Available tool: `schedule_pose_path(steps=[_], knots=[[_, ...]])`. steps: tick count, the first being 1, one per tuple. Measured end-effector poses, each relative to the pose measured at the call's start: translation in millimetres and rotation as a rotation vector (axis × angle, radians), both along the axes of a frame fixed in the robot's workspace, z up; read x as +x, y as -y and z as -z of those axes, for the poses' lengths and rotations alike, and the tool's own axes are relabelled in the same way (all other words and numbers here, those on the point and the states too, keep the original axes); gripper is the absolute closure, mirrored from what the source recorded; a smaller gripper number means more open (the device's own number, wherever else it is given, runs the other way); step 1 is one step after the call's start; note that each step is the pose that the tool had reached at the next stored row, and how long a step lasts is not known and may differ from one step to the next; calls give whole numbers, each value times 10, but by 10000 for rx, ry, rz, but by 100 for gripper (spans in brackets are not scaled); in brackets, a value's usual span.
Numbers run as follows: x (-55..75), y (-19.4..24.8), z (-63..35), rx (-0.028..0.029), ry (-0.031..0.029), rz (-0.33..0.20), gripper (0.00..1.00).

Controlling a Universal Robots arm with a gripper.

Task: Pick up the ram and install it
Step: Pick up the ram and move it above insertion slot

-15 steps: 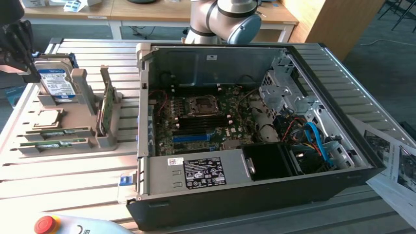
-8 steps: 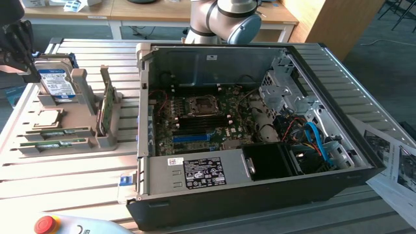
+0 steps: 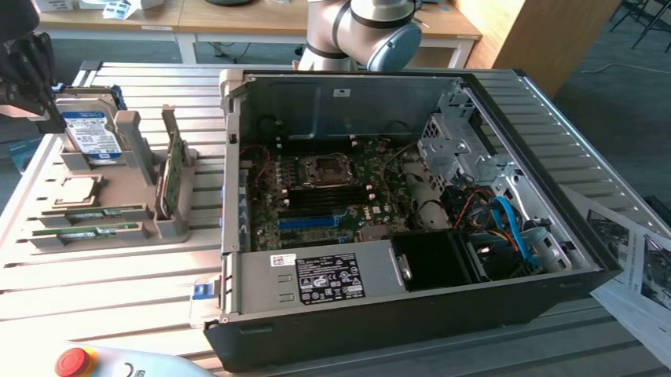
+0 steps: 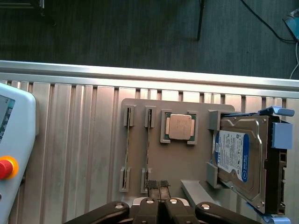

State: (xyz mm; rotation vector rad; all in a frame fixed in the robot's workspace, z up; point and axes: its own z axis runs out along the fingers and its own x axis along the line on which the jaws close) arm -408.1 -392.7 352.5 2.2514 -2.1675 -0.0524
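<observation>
Gripper (image 4: 158,185) pressed together, well clear of the ram (image 4: 148,149) (sticks standing edge-on), high above the tray (image 4: 180,163).

Robotics lab: robot arm (image 3: 367,31) upper centre, slotted aluminium table (image 3: 105,290), open computer case (image 3: 419,314), emergency-stop button (image 3: 71,360) lower left.

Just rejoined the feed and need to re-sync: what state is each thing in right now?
Hand: shut, empty, over the gray holder.
Ram sticks: two, on edge in the holder's slots, not picked up.
Processor: flat in its pocket.
Hard drive: standing on edge in its bracket.
Computer case: side open, memory slots look empty.
</observation>
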Motion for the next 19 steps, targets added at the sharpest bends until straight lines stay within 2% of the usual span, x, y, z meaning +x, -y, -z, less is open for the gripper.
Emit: schedule_pose_path(steps=[1, 2, 3, 4, 5, 10, 13, 19], knots=[[0, 0, 0, 0, 0, 0, 83], [0, 0, 0, 0, 0, 0, 83], [0, 0, 0, 0, 0, 0, 77], [0, 0, 0, 0, 0, 0, 77], [0, 0, 0, 0, 0, 0, 70], [0, 0, 0, 0, 1, -1, 70], [0, -1, 3, 22, 17, 1, 70], [0, 0, 46, 22, 15, 0, 70]])
